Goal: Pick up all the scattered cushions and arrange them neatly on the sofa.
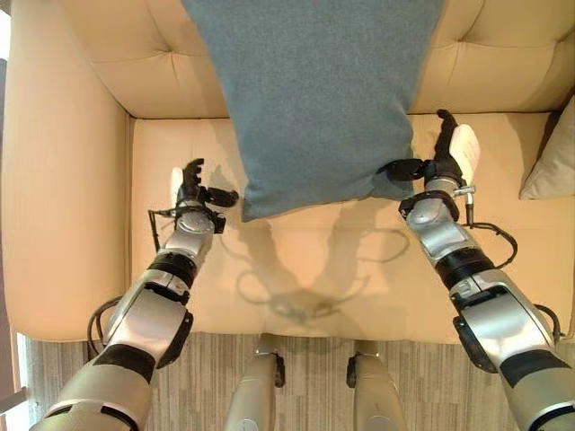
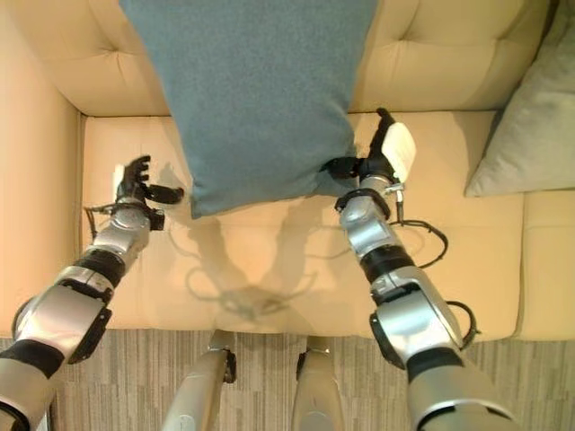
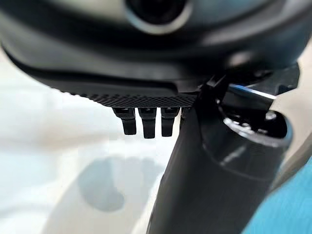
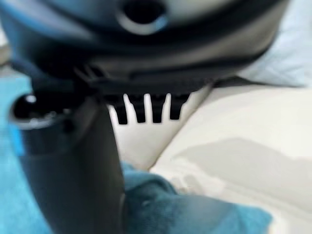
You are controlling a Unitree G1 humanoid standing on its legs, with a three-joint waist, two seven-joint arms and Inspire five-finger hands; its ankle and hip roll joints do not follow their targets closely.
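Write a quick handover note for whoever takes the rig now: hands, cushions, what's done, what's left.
Left hand: open, off the blue cushion's left corner, holding nothing.
Right hand: open, thumb at the blue cushion's lower right corner.
Blue cushion stands against the sofa backrest.
Grey cushion sits further right on the sofa.
Left: draw both hands back, then check for more cushions.

A cream sofa on striped grey carpet.
The sofa [image 1: 81,224] has a tufted, buttoned backrest [image 1: 153,54], a broad padded armrest [image 1: 54,180] on the left and a smooth seat [image 1: 305,269]. A grey striped carpet [image 1: 314,377] runs along its front edge, and soft light casts faint shadows on the seat.
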